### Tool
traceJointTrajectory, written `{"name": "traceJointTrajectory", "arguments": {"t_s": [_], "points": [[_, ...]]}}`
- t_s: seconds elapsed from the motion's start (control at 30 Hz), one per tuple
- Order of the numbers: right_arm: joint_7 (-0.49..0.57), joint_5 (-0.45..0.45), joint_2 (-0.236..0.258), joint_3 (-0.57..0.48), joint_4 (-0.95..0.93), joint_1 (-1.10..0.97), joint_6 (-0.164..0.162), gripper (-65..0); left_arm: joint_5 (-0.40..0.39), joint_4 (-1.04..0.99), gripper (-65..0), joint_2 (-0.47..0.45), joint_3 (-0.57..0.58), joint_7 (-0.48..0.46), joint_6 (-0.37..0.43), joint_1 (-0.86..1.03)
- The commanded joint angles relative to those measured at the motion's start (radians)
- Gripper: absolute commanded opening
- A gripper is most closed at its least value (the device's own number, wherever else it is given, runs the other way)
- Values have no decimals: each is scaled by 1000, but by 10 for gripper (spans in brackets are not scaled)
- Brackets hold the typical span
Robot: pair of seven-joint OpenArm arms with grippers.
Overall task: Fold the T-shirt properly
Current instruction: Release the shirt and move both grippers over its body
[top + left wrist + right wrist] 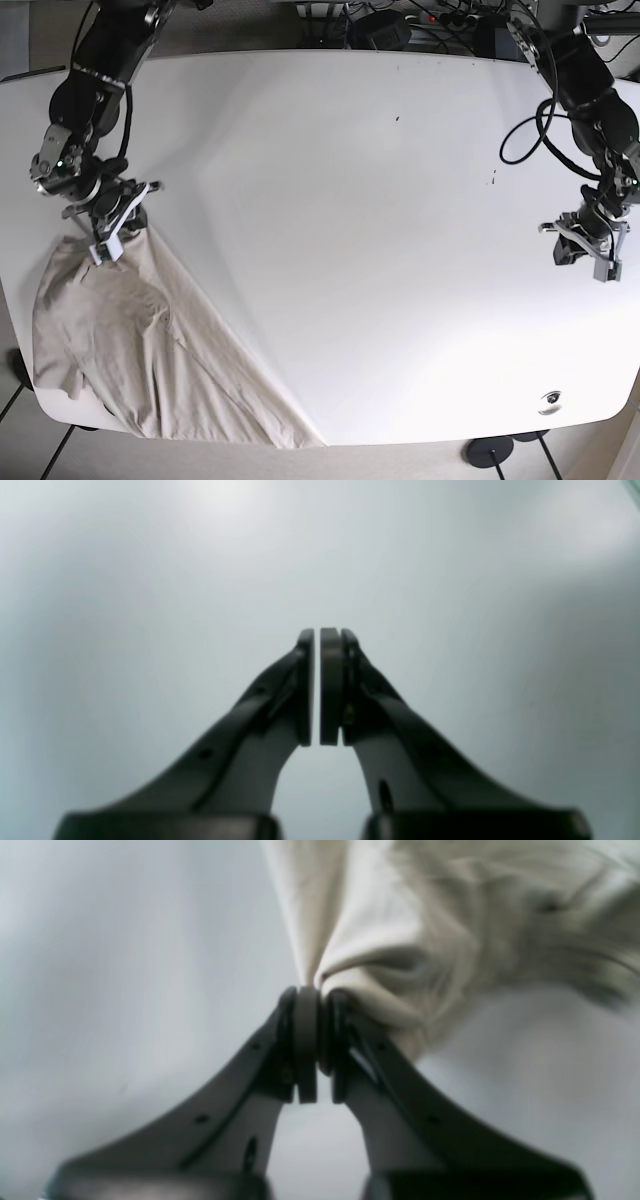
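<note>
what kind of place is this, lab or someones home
Most likely a robotics lab or test bench: two arms are mounted at a bare white table, cables and gear crowd its far edge, and the only item is a beige T-shirt.

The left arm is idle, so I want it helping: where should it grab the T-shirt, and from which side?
Probably the hem corner at the table's front edge, approached from the bare right side. The T-shirt stretches diagonally from the right gripper to that free point; the left gripper holds nothing.
</note>
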Motion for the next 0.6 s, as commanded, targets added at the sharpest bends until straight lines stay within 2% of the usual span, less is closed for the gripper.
{"name": "traceJointTrajectory", "arguments": {"t_s": [0.03,0.2,0.27,0.37,0.47,0.6], "points": [[27,31,-2,7,82,-49,-4,-631,-24,59,-650,10,-8,-38,-5,-12],[22,40,-89,0,282,-308,4,-631,-24,77,-650,30,5,-38,0,-17],[22,40,-92,-9,315,-391,5,-631,-24,79,-650,30,57,-38,0,-48],[25,40,-89,-28,322,-492,26,-631,-24,79,-650,32,106,-38,1,-77],[30,39,-88,-28,322,-584,26,-631,-23,77,-650,88,213,-38,1,-115],[94,39,-92,-29,322,-598,26,-631,-23,36,-444,193,350,-63,3,-170]]}}
